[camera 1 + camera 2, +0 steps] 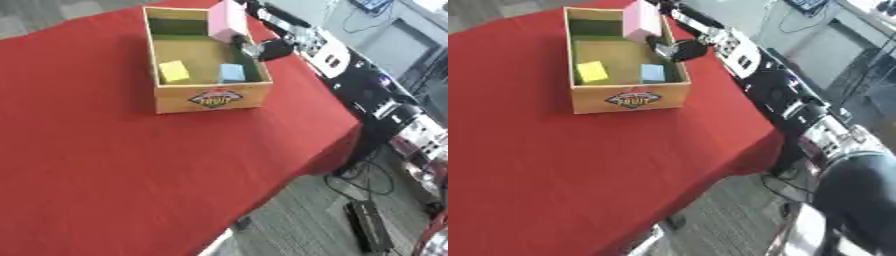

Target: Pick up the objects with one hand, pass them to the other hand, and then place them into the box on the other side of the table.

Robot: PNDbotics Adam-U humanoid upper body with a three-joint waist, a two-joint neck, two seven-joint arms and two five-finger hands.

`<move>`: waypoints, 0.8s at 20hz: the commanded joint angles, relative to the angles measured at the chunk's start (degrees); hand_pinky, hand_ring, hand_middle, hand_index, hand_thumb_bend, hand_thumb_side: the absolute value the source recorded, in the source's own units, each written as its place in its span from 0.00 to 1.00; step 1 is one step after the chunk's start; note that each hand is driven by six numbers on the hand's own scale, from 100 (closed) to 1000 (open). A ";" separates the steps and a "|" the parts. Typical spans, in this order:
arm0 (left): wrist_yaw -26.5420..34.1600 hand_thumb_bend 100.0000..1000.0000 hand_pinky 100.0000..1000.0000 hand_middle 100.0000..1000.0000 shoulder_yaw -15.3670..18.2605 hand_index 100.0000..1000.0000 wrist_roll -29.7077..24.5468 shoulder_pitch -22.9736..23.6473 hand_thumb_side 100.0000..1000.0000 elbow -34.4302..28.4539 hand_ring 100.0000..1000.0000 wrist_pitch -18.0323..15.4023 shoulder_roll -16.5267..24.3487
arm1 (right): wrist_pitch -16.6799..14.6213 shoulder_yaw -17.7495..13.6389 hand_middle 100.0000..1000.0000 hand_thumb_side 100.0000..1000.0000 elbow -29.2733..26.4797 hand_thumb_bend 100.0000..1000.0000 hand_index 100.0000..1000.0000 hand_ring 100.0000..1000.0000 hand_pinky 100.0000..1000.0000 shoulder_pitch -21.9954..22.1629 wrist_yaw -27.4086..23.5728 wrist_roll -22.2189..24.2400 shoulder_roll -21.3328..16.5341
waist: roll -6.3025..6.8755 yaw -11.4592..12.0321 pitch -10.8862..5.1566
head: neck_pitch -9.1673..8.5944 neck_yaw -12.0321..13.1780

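Observation:
A wooden box (210,98) with a printed label on its front stands on the red table (105,165) at the far side. On its floor lie a yellow block (173,71) and a light blue block (232,73). A pink block (226,20) hangs tilted over the box's far right corner. My right hand (265,49) comes in from the lower right and sits at the box's right wall, its dark fingers curled against the lower end of the pink block. My left hand shows in neither view.
The table's right edge runs diagonally just right of the box. Beyond it stand black and white equipment (750,60), cables on the grey floor (372,225) and a dark rounded shape (859,190) at the lower right.

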 commanded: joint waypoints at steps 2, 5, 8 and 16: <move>-0.34 0.76 0.74 0.58 0.65 0.82 0.35 -0.01 0.56 -1.22 0.64 0.09 1.42 | -2.81 -0.19 1.00 0.10 -0.63 0.00 1.00 1.00 1.00 0.17 0.26 1.62 -2.95 | -0.36 0.06 -1.32 | 0.15 -0.45; -0.28 0.76 0.74 0.58 0.54 0.82 0.45 -0.01 0.56 -1.22 0.64 0.05 1.37 | -3.23 -0.53 1.00 0.21 0.67 0.00 1.00 1.00 1.00 -0.14 2.36 3.01 -3.10 | -0.45 0.13 -1.34 | 0.29 -0.66; -0.28 0.77 0.74 0.58 0.49 0.82 0.57 0.04 0.55 -1.22 0.64 -0.02 1.43 | -5.66 -0.24 1.00 0.00 0.50 0.00 1.00 1.00 1.00 -0.45 5.19 5.06 -3.47 | -0.51 0.18 -1.31 | 0.64 -0.85; -0.70 0.78 0.74 0.58 0.82 0.82 0.93 0.37 0.54 -1.22 0.64 0.37 2.10 | -10.82 0.69 1.00 0.67 -0.07 0.00 1.00 1.00 1.00 -1.37 9.68 3.19 -4.32 | -0.90 0.07 -1.47 | 1.49 -1.01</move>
